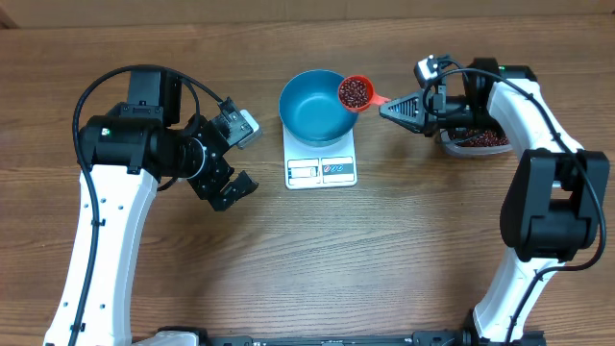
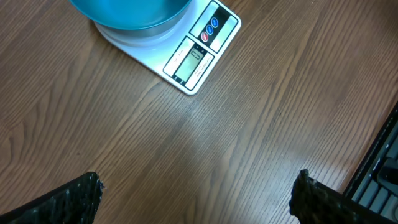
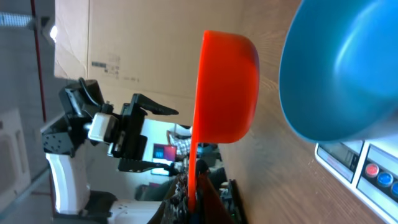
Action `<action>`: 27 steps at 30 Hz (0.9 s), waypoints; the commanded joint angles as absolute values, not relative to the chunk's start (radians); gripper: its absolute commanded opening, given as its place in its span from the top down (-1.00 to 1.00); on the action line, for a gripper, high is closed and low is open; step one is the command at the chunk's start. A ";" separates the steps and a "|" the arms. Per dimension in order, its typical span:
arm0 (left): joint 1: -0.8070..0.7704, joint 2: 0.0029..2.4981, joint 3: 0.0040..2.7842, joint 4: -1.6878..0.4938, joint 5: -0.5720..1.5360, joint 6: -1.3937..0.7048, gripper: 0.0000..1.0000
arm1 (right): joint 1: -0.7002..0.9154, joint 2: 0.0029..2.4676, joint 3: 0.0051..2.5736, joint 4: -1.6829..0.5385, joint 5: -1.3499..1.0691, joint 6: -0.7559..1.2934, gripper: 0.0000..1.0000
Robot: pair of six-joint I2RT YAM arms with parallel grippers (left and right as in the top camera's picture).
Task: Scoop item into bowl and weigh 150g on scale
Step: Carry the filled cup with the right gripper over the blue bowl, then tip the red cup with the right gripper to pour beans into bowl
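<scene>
The left arm [image 1: 106, 211] and right arm [image 1: 524, 106] pair white link shells with bulky black joint housings. Thin black cables [image 1: 93, 85] loop along them. Each wrist carries a small grey-white camera [image 1: 240, 125]. The left end effector [image 1: 233, 189] and right end effector [image 1: 387, 108] are black. The left one's fingers [image 2: 68, 202] have dimpled faces.

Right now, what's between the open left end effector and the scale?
Nothing but bare table; the overhead view shows it between the left end effector and the scale.

Robot lab: wooden table [image 1: 307, 259], cardboard sheet [image 3: 143, 43], lit screen [image 3: 165, 152].
</scene>
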State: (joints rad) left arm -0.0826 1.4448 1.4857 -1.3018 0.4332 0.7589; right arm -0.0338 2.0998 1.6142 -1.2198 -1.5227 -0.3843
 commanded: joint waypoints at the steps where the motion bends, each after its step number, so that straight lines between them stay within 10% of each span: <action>1: -0.079 1.432 1.505 -1.301 0.435 0.752 -0.99 | -0.002 2.103 1.612 -1.140 -1.556 -0.245 0.92; 27: -0.079 1.432 1.505 -1.301 0.435 0.752 -0.99 | 0.141 2.089 1.690 -0.809 -0.953 0.056 0.92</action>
State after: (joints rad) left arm -0.0826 1.4448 1.4857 -1.3014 0.4328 0.7589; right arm 0.1276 2.0998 1.6382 -0.8021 -1.0004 0.0532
